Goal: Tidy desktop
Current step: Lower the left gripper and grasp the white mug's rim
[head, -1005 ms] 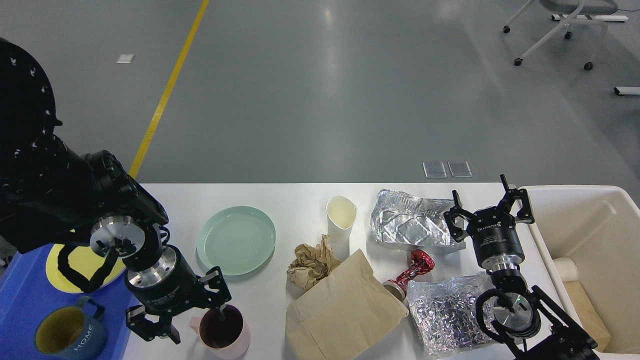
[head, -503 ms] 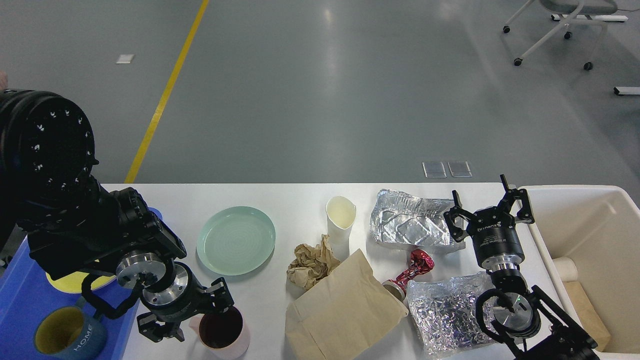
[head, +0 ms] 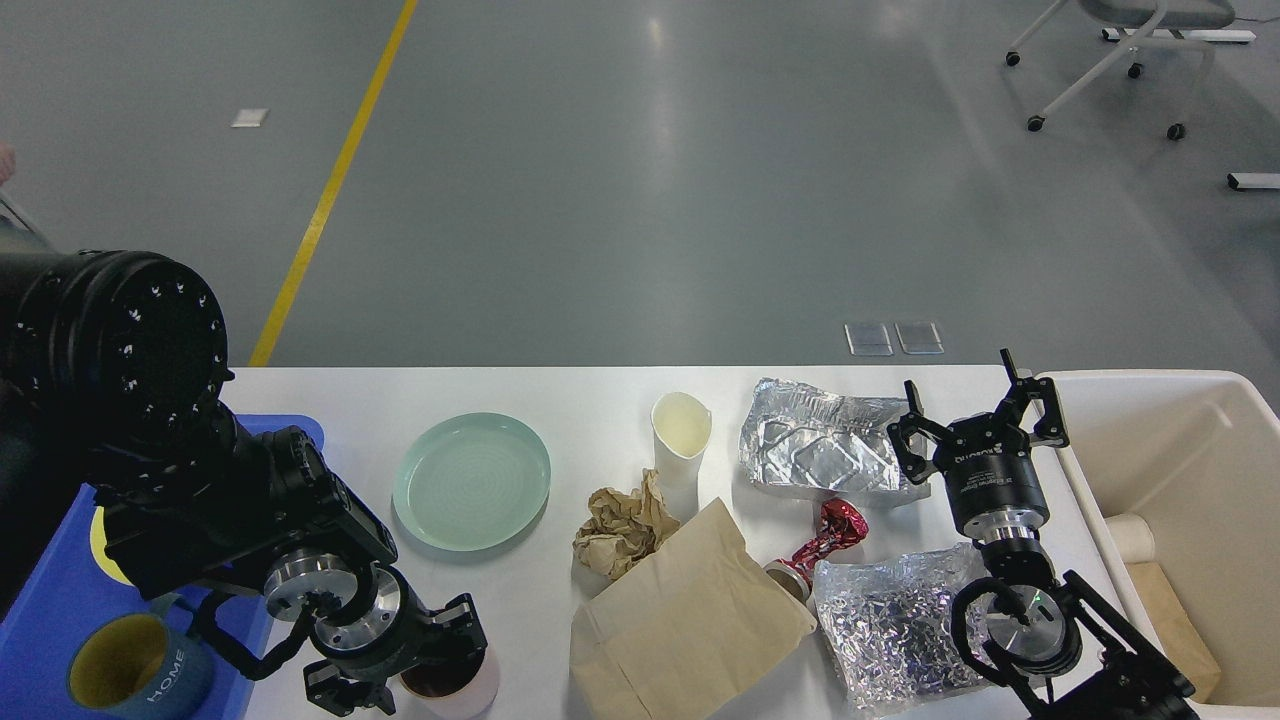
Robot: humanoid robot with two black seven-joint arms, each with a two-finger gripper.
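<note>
The white desktop (head: 590, 400) holds a pale green plate (head: 472, 480), a white paper cup (head: 682, 432), crumpled brown paper (head: 620, 525), a brown paper bag (head: 690, 620), a crushed foil tray (head: 815, 450), a crushed red can and a silver foil bag (head: 885, 625). At the front edge stands a pink mug (head: 460, 688). My left gripper (head: 415, 662) hangs open right over it, covering its left side. Beside the foil tray's right end, my right gripper (head: 958, 388) points away from me, open and empty.
A blue tray (head: 45, 610) at the left holds a blue mug with a yellow inside (head: 130, 665) and a yellow plate (head: 98, 530), mostly hidden by my left arm. A cream bin (head: 1180, 420) at the right holds a cup and a brown box.
My left arm has lowered, bringing the gripper down over the pink mug and uncovering the blue tray's far corner. The right arm has not moved.
</note>
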